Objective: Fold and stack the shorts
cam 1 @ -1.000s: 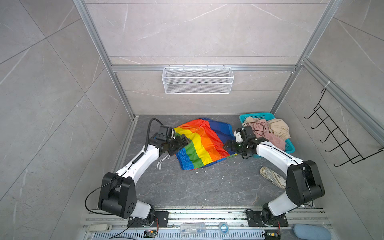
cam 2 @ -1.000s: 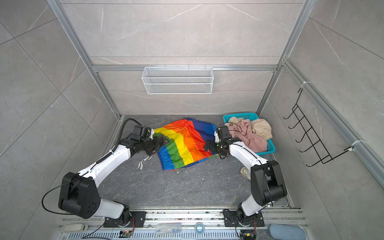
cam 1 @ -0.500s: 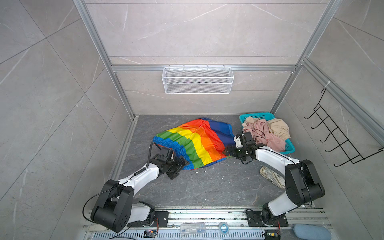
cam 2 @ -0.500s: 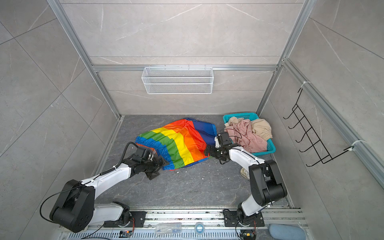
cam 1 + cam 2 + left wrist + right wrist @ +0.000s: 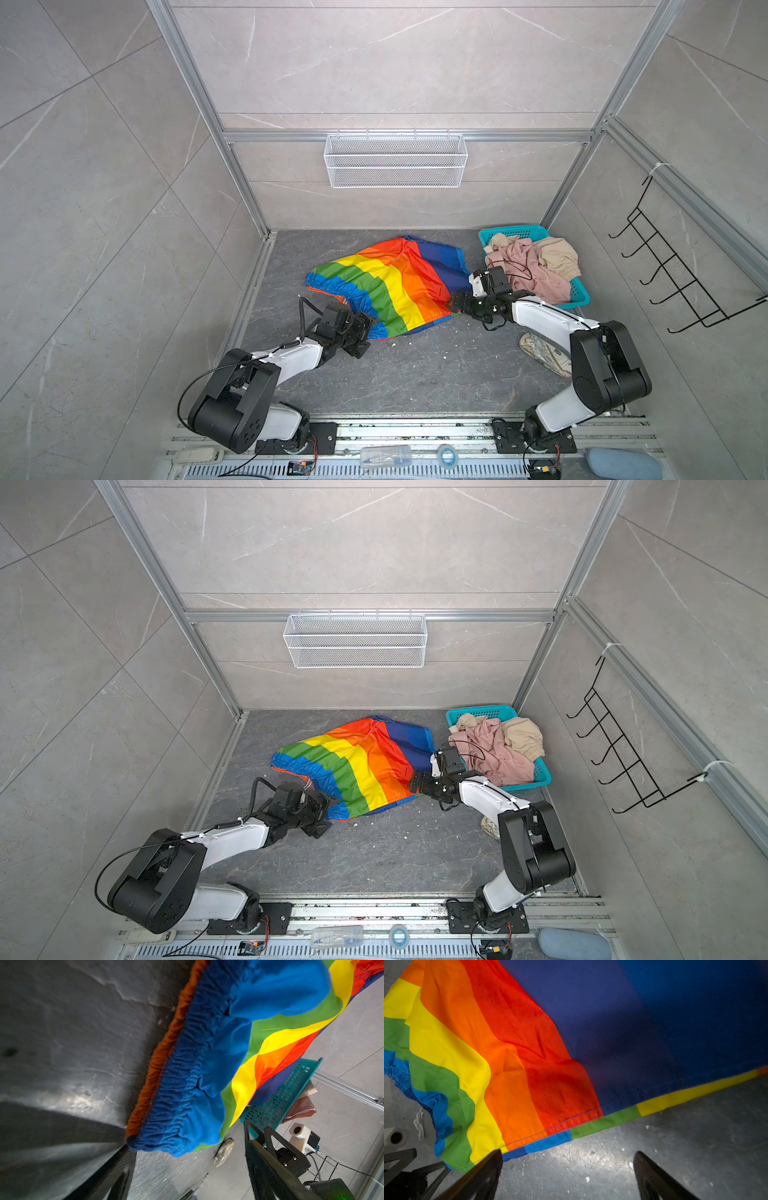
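On the floor [image 5: 415,374] your rainbow-striped shorts [image 5: 390,286] lie spread, near edge running left to right between both arms. Your left gripper [image 5: 368,333] straddles the waistband's near-left corner, jaws apart; the right gripper [image 5: 453,302], wide and empty, faces the near-right corner.

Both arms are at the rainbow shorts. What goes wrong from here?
1. At the hem of the rainbow shorts, the lower layer pokes past the top one. The right gripper, jaws open, may catch only one layer.
2. The left gripper has its jaws at the very corner of the gathered waistband; a shallow pinch could slip off.
3. The pink shorts spill over the basket beside the right arm; a sweep might drag them.
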{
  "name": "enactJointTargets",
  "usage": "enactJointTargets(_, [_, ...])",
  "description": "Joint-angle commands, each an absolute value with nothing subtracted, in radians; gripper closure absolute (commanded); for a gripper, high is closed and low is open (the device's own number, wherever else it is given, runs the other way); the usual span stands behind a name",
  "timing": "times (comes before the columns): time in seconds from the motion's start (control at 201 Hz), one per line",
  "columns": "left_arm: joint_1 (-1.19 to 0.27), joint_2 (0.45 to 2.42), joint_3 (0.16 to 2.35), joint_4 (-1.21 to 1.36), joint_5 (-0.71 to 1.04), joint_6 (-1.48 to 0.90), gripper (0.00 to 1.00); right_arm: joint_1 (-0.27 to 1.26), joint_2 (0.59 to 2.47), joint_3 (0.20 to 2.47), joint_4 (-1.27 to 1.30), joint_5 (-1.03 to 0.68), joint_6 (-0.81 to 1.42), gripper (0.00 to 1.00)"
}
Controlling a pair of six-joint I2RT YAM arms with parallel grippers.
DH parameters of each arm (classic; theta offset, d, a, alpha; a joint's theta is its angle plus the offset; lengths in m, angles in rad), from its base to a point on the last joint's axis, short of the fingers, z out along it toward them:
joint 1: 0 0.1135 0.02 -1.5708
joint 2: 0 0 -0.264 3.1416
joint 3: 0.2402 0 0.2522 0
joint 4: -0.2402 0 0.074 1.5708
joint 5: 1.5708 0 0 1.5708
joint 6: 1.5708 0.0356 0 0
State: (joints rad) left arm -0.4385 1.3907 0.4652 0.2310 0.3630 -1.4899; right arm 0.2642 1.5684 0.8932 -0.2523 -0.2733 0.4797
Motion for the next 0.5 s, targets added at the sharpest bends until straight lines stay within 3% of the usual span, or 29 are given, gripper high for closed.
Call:
enactJointTargets(0.0, [-0.441, 1.413, 0.442, 0.291, 0.326, -1.542, 0.26, 0.252, 1.537, 0.879, -0.236, -0.265, 0.487, 0.01])
enactJointTargets(0.065, [-0.441, 1.428, 0.435, 0.300, 0.321, -1.535, 0.35, 0.247, 1.531, 0.875, -0.235, -0.267, 0.486, 0.01])
enactJointTargets(0.13, [-0.442, 1.445, 0.429, 0.318, 0.326, -1.516, 0.56, 0.239, 1.524, 0.873, -0.233, -0.270, 0.485, 0.01])
enactJointTargets(0.214, [-0.439, 1.467, 0.440, 0.297, 0.327, -1.477, 0.59, 0.230, 1.512, 0.868, -0.233, -0.272, 0.482, 0.02])
enactJointTargets(0.284, [-0.437, 1.481, 0.446, 0.280, 0.323, -1.445, 0.68, 0.224, 1.503, 0.864, -0.235, -0.276, 0.481, 0.02])
enactJointTargets(0.389, [-0.394, 1.494, 0.454, 0.276, 0.358, -1.381, 1.00, 0.218, 1.492, 0.864, -0.241, -0.278, 0.477, 0.02])
enactJointTargets(0.493, [-0.304, 1.463, 0.468, 0.209, 0.439, -1.303, 1.00, 0.211, 1.484, 0.869, -0.254, -0.270, 0.468, 0.02])
